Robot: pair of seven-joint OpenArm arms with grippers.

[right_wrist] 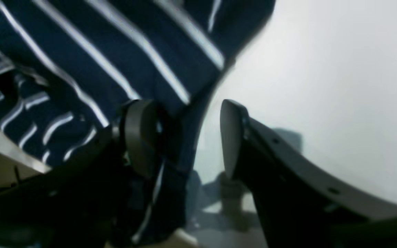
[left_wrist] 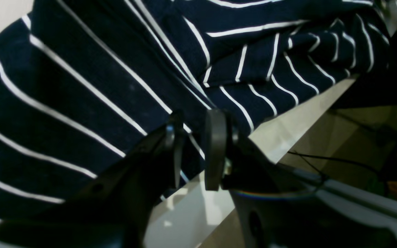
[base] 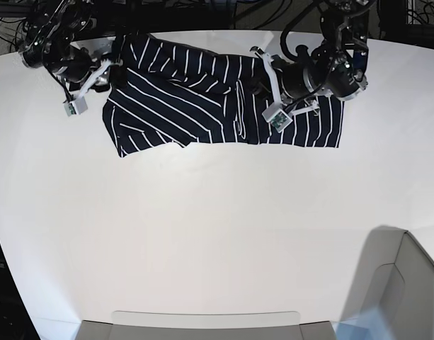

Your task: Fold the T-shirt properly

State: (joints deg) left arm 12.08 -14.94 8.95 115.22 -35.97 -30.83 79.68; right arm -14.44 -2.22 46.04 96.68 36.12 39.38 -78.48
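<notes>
The white desk (base: 217, 234) fills most of the base view, and the T-shirt (base: 202, 106) lies along its far edge, spread wide but rumpled, with bunched folds near its middle and one end reaching under each arm. In the base view, the left arm sits over the end of the shirt on that view's right, the right arm at the end on that view's left. The left wrist view shows the striped cloth (left_wrist: 81, 89) covering most of the frame, running right up to the desk's edge (left_wrist: 308, 110), with a crumpled heap of folds further along. The left jaws (left_wrist: 195, 148) stand narrowly apart at that edge, a thin strip of striped cloth lying between the two pads; whether they actually pinch it or only straddle it I cannot tell. In the right wrist view, somewhat blurred, the shirt (right_wrist: 115, 51) occupies the upper left and bare desk (right_wrist: 322, 69) the right. The right jaws (right_wrist: 184, 137) are spread wide, released: the one pad (right_wrist: 140, 134) is against the cloth's border, a dark fold hanging just inside the gap, while the other pad (right_wrist: 231, 134) stands over bare desk, clear of the fabric.
</notes>
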